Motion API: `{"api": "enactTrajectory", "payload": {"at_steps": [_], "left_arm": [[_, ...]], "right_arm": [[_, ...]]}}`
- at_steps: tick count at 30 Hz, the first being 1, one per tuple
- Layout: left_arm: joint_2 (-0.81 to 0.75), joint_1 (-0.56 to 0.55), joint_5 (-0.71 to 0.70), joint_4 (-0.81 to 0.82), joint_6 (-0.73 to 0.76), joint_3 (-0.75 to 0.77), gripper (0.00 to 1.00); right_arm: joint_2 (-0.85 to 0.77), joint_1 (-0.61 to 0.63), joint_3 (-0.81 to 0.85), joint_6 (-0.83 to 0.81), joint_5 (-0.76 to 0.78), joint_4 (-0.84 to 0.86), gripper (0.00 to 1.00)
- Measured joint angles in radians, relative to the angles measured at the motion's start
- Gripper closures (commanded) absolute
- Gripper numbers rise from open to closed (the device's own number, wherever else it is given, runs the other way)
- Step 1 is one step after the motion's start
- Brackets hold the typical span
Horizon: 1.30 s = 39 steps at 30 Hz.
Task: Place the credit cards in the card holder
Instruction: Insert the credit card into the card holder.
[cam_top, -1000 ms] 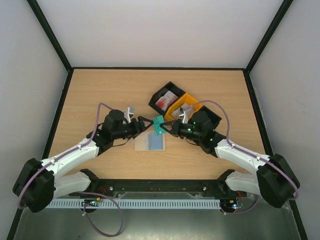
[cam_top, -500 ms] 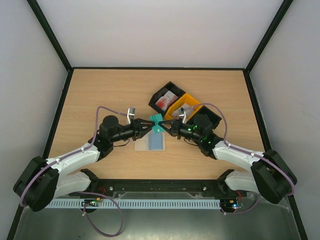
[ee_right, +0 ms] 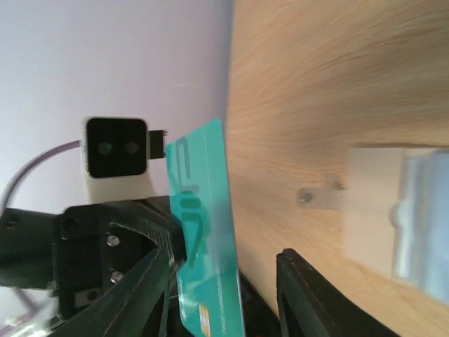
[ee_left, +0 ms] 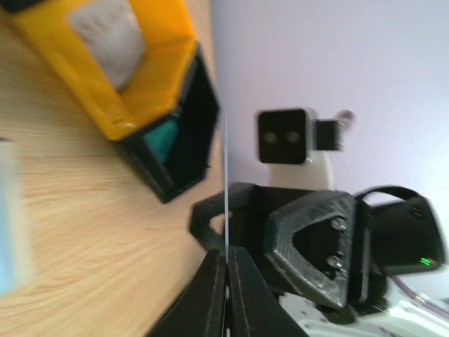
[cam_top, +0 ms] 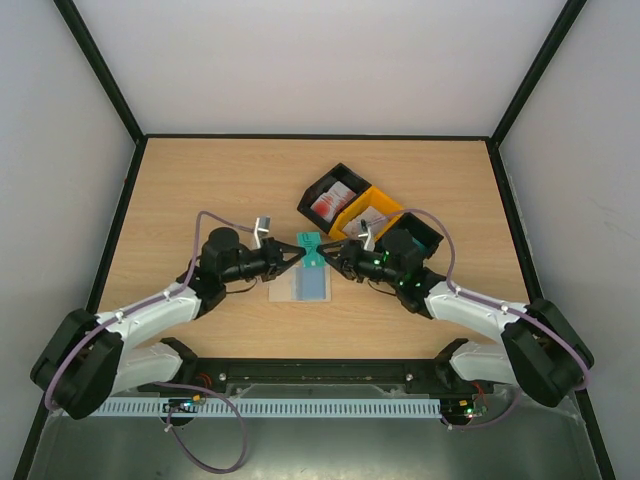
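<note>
The teal credit card (cam_top: 312,248) hangs in the air high above the far edge of the card holder (cam_top: 301,285), which lies open and flat on the surface (cam_top: 200,190) with its pale pockets facing up. The left pincer (cam_top: 299,251) is clenched on the card. In its own wrist view the card shows as a thin edge-on line pinched between the two closed fingertips, standing on edge rather than flat. The right pincer (cam_top: 326,256) meets it from the holder's other side, but its jaws stand released. From its wrist view the card's printed face sits in the gap between the fingers, with clear space on one side, so the card appears to be carried by the left arm alone. This looks like a mid-air hand-over, probably so that the card is gripped by one end with a long free edge to slide into a pocket, which is hard to get when plucking a flat card. Beyond the holder, to its far right, sit a black bin (cam_top: 316,188) holding white-and-red cards (cam_top: 330,203), an orange bin (cam_top: 386,198) and a second black bin (cam_top: 420,232). The next move likely calls for tilting the card towards a pocket mouth; held by one edge, it could twist or slip.
</note>
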Motion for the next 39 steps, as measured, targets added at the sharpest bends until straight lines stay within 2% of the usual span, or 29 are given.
{"api": "enactTrajectory", "payload": {"at_steps": [2, 7, 12, 16, 22, 30, 39], "left_arm": [[-0.005, 0.028, -0.019, -0.113, 0.076, 0.011, 0.98], [-0.012, 0.097, -0.103, -0.396, 0.279, 0.030, 0.98], [0.007, 0.119, -0.132, -0.525, 0.402, 0.030, 0.98], [0.048, 0.120, -0.123, -0.522, 0.443, 0.023, 0.97], [0.089, 0.126, -0.091, -0.500, 0.478, -0.005, 0.98], [0.135, 0.130, -0.019, -0.407, 0.490, -0.031, 0.98], [0.218, 0.130, 0.035, -0.300, 0.463, -0.071, 0.98]], "right_arm": [[0.000, 0.002, 0.028, -0.067, 0.037, -0.117, 0.49], [0.010, 0.013, 0.160, -0.250, 0.188, -0.424, 0.48], [0.145, 0.111, 0.340, -0.389, 0.386, -0.685, 0.46], [0.306, 0.209, 0.470, -0.457, 0.518, -0.857, 0.45], [0.474, 0.294, 0.557, -0.490, 0.633, -1.029, 0.53], [0.520, 0.296, 0.560, -0.475, 0.653, -1.093, 0.58], [0.534, 0.296, 0.565, -0.444, 0.658, -1.096, 0.72]]}}
